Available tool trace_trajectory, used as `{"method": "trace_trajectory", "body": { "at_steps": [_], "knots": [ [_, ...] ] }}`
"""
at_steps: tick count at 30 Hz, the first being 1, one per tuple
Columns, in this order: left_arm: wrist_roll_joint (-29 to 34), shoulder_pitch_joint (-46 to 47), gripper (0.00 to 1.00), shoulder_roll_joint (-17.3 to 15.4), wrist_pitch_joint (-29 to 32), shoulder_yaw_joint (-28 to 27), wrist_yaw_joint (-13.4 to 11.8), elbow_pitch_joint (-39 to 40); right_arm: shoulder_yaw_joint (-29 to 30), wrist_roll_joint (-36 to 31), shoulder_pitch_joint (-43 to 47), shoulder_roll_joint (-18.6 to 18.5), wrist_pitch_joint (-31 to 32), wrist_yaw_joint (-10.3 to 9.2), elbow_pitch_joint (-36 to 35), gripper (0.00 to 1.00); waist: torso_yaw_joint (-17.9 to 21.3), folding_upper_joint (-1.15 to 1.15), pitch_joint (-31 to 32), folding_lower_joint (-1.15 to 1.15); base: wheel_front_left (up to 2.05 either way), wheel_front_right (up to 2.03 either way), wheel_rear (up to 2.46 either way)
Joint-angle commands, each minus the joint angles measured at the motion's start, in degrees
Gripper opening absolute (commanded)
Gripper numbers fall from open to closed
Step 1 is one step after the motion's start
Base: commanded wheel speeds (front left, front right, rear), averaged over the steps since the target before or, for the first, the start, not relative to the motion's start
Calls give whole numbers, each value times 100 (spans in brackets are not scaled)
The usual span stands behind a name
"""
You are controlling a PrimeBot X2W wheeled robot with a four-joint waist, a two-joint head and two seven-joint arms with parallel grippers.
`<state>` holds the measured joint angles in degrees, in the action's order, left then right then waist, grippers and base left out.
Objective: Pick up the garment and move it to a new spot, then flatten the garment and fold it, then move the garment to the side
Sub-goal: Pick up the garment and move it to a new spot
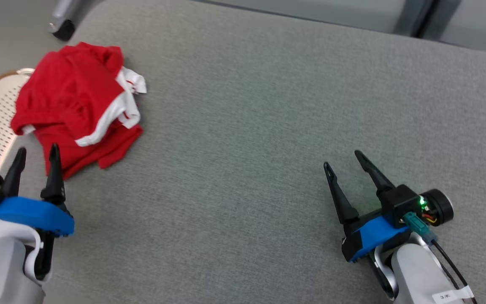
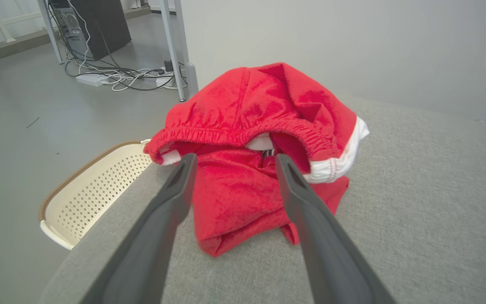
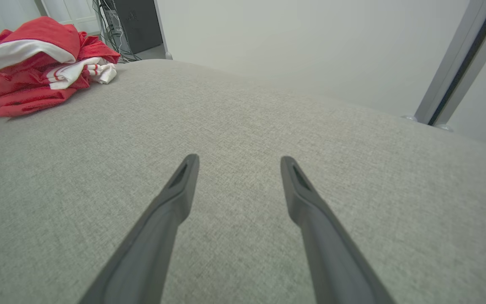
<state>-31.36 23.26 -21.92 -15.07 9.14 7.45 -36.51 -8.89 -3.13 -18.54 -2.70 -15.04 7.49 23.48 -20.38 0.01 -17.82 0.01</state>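
Here, crumpled red garment [image 1: 74,105] on grey surface [image 1: 268,126]; left gripper [image 1: 37,148] spread beside it. Well apart, right gripper [image 1: 342,158] spread too.

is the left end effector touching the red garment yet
Cannot tell. In the head and left wrist views the left end effector overlaps the red garment, but neither shows contact or a gap.

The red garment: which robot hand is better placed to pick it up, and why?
Left. The left hand is open, pointing at the garment just ahead; the right hand sits far across the grey surface.
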Motion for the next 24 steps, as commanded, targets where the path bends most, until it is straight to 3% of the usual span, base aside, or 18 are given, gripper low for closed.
{"method": "trace_trajectory", "body": {
  "at_steps": [1,7,18,19,20,24],
  "knots": [
    [-168,188,100,-89,-15,146,7,20,-31,-58,-123,-34,-22,1,-61,100,58,-1,-113,-1,0,0,0],
    [-908,613,100,-440,-15,722,7,-23,-91,-82,-249,-34,-22,1,-211,100,360,-1,-436,-1,0,0,0],
    [-1807,804,98,-550,-15,1303,7,-403,-46,-42,-163,-35,-22,1,-301,100,684,-1,-569,-1,0,0,0],
    [-1835,821,31,-568,-15,1324,7,-439,-53,-31,-163,-35,-22,1,-299,100,701,-1,-562,-1,0,0,0],
    [-1903,826,0,-560,-15,1326,7,-462,-65,-18,-161,-34,-22,1,-294,100,721,-1,-541,-1,0,0,0],
    [-2087,805,0,-632,-15,1487,7,-543,-65,58,-104,-34,-22,1,-289,100,789,-1,-421,-1,0,0,0]
  ]
}}
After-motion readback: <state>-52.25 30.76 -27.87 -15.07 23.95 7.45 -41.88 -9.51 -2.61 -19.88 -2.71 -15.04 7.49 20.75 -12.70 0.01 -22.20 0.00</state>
